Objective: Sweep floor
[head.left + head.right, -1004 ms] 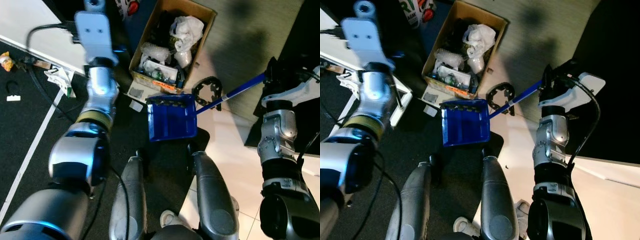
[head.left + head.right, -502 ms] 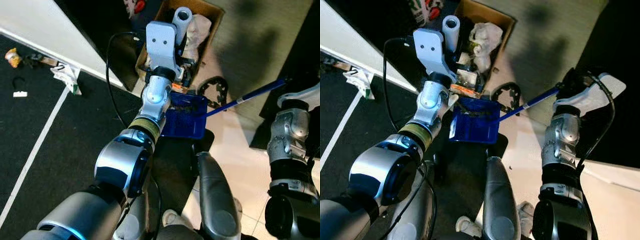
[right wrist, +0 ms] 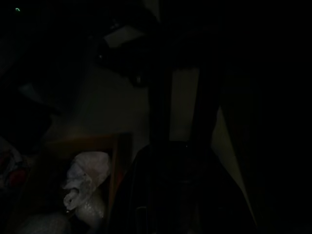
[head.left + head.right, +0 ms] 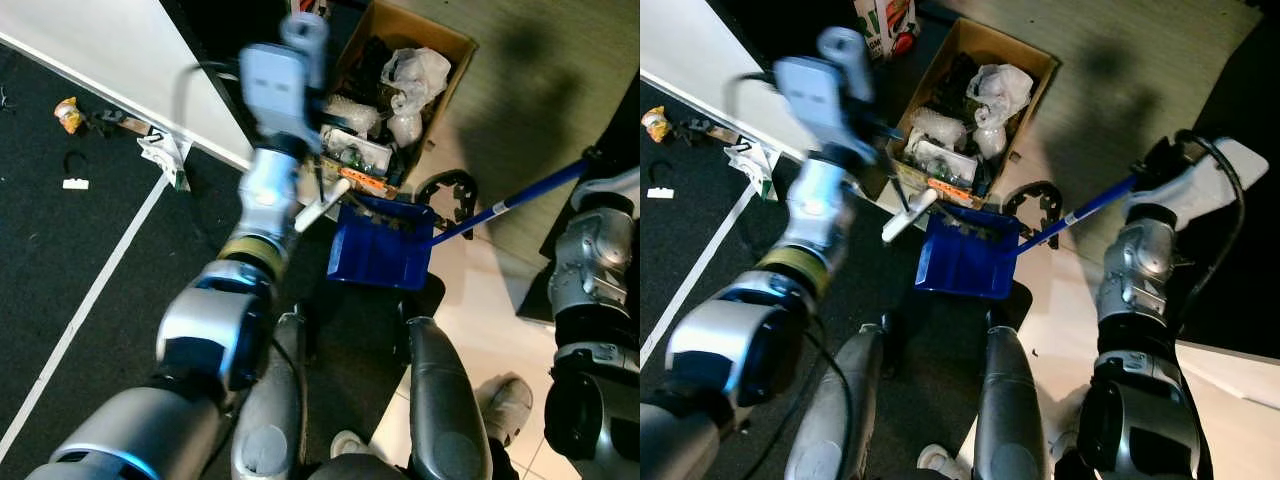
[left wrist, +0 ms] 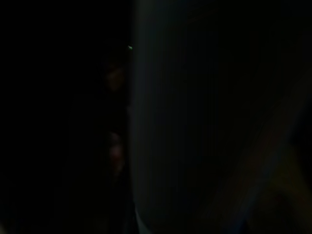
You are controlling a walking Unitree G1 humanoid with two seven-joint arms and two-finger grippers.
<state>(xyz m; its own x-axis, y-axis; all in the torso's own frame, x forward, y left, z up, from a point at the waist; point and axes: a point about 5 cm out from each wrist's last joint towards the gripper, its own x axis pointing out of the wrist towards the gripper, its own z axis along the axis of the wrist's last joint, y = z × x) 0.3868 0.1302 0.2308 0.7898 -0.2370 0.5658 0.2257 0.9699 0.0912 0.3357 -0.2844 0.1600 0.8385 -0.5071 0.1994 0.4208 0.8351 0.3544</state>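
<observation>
blue dustpan (image 4: 965, 263) on floor just below cardboard box (image 4: 970, 110) | right gripper (image 4: 1160, 160) at handle (image 4: 1085, 213) end, fingers unclear | left gripper (image 4: 305, 30) blurred left of box, fingers unclear, white stick (image 4: 908, 215) beside dustpan

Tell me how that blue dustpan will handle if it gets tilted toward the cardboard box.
The blue dustpan looks like rigid plastic, so it should keep its shape. Its long blue handle runs up to the right arm, so the pan end may swing easily. Dark debris sits along its back wall by the cardboard box; it probably slides out once tilted.
</observation>
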